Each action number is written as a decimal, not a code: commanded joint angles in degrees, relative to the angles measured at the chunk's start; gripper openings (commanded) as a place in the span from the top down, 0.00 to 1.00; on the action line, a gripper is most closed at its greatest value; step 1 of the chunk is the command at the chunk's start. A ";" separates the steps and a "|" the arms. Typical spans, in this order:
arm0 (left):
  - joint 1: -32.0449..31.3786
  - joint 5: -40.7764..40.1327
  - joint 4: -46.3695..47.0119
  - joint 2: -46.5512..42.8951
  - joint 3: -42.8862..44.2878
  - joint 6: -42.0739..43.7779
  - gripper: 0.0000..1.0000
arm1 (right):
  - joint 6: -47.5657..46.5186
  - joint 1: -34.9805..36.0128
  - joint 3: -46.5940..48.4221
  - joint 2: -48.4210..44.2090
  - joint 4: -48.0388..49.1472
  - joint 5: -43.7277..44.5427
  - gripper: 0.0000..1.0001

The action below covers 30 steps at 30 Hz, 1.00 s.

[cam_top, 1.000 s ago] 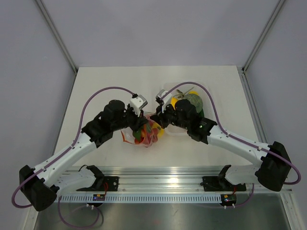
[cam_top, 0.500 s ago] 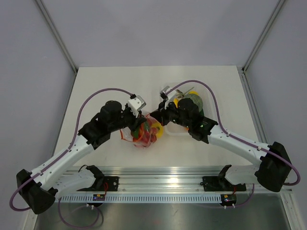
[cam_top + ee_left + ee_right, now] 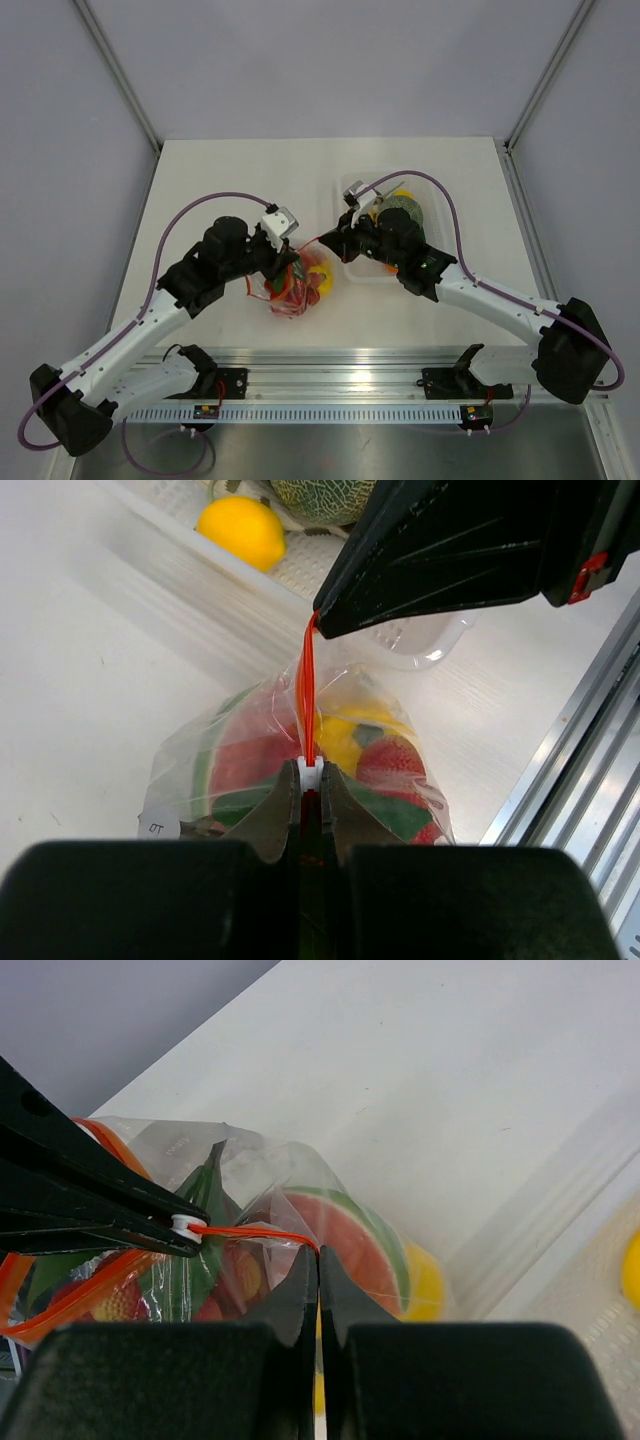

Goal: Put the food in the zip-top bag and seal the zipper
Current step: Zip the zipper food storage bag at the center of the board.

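Note:
The clear zip-top bag lies mid-table, holding the food: a watermelon slice, a strawberry, yellow and green pieces. My left gripper is shut on the white slider at the bag's mouth. The red-orange zipper runs taut from there up to my right gripper. In the right wrist view my right gripper is shut on the zipper's end at the bag's corner, and the slider sits in the left gripper's tips. Behind the zipper, an orange strip of the bag's mouth hangs loose at the left.
A white tray stands right of the bag under the right arm. It holds a lemon and a netted green melon. A metal rail runs along the table's near edge, and walls close in both sides.
The left gripper has slid left and toward the near edge, taking the bag with it. The right gripper has moved right and away, so the zipper span between them is longer.

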 commanded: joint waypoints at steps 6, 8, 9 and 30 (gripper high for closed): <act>0.82 3.18 -6.10 -2.59 -1.62 -0.75 1.00 | -2.28 -5.24 -0.08 -0.72 3.54 5.99 1.00; 0.82 3.53 -5.40 -2.50 -1.71 -1.19 1.00 | -2.28 -5.24 0.10 -0.81 3.28 5.81 1.00; 0.82 3.88 -5.14 -2.41 -1.71 -1.54 1.00 | -2.46 -5.24 0.18 -0.81 3.02 5.37 1.00; 1.00 4.59 -4.96 -0.83 1.81 -2.87 1.00 | -15.89 -4.63 0.55 -7.40 -14.40 -14.47 0.28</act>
